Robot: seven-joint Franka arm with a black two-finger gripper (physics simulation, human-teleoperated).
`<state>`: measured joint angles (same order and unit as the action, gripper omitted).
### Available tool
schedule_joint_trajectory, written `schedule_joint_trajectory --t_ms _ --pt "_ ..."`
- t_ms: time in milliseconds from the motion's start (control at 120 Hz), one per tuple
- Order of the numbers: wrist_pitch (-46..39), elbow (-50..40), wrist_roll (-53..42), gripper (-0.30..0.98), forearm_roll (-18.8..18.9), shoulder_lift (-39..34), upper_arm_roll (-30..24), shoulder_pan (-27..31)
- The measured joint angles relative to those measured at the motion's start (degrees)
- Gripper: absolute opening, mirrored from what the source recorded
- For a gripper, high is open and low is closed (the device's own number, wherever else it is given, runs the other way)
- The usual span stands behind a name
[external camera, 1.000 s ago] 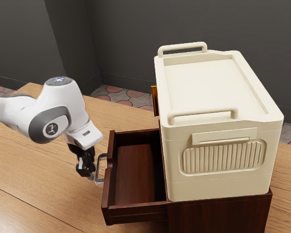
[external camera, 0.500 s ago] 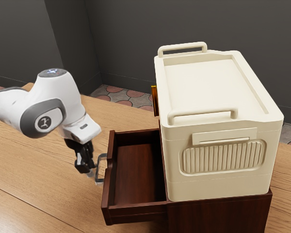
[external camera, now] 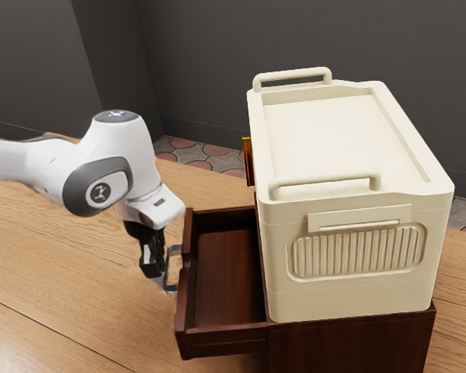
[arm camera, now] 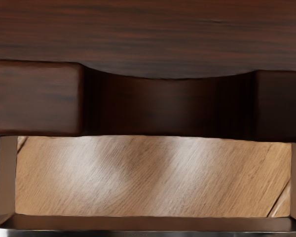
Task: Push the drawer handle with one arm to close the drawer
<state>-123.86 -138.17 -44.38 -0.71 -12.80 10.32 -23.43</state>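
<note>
Drawer handle (external camera: 168,270): just beside pincer (external camera: 156,277), toward exterior view's right; mounted on drawer (external camera: 184,303) front. Handle form: squared bracket, grey metal. Drawer: dark reddish-brown wood, scooped front edge, extended from cabinet (external camera: 349,342). Pincer opening, hold: cannot tell.

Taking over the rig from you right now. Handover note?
Gripper: down at the handle, on the side away from the cabinet; can't tell if it's open or shut, or exactly where it touches.
Drawer: still well out of the cabinet, nothing seen in it. Cream box sits on top of the cabinet.
Done: gripper at the handle; drawer has gone in slightly over the last half second.
Left: most of the push. I'd keep driving toward the cabinet until the drawer front meets it, then back off.
</note>
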Motion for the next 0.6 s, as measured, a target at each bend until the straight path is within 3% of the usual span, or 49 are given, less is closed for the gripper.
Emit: schedule_joint_trajectory --t_ms 308,600 --pt "-0.4 10.1 0.8 0.09 -4.1 9.7 -3.9 -0.1" --pt "-5.2 13.4 1.0 0.08 -7.8 13.3 -5.5 -0.6"
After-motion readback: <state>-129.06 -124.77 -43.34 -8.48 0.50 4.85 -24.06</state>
